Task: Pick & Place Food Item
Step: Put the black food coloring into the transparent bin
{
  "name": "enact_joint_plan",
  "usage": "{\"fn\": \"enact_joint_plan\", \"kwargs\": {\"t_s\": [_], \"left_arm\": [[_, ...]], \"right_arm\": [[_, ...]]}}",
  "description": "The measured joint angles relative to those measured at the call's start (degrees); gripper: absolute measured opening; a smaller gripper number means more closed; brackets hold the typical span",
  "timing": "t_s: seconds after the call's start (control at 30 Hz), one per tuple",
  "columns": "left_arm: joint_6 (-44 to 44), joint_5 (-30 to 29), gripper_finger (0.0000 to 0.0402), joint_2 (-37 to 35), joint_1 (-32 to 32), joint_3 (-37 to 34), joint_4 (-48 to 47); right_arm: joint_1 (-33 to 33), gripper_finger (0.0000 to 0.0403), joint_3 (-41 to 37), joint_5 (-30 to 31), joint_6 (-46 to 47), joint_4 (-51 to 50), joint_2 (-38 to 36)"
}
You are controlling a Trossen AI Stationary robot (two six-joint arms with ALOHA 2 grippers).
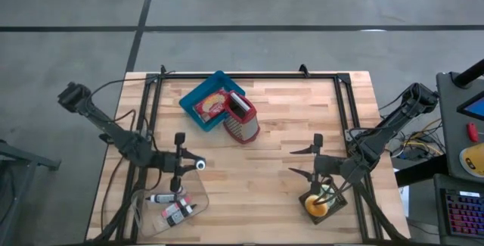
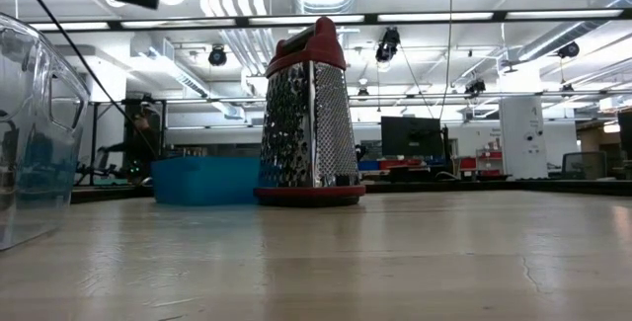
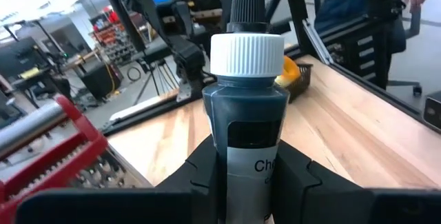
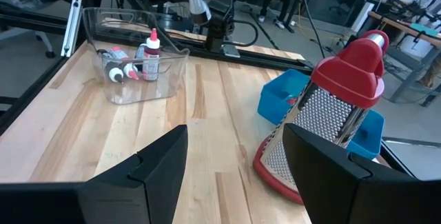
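The left gripper [image 1: 193, 164] has its fingers clenched on a dark squeeze bottle [image 3: 247, 107], lifted above the worktop [image 1: 280, 147] beside the clear bin [image 1: 151, 219]. Placing remains. The right gripper [image 1: 301, 162] hangs released near the yellow fruit [image 1: 316, 207].

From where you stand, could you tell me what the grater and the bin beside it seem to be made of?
Grater: shiny perforated metal walls, probably steel, since they glint; the red handle and base rim look like plastic. Bin: uniformly blue and matte, likely moulded plastic.
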Motion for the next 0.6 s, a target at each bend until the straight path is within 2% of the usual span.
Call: {"fn": "enact_joint_plan", "kwargs": {"t_s": [0.5,0.6], "left_arm": [[-10.99,-1.94,0.008,-0.01,-7.86,0.04,-10.42],[-13.37,-1.94,0.008,-0.02,-9.18,1.36,-15.55]], "right_arm": [[-0.02,0.0233,-0.02,-0.13,-0.02,0.0,0.0],[-0.06,0.0233,-0.02,-0.13,-0.02,0.0,0.0]]}}
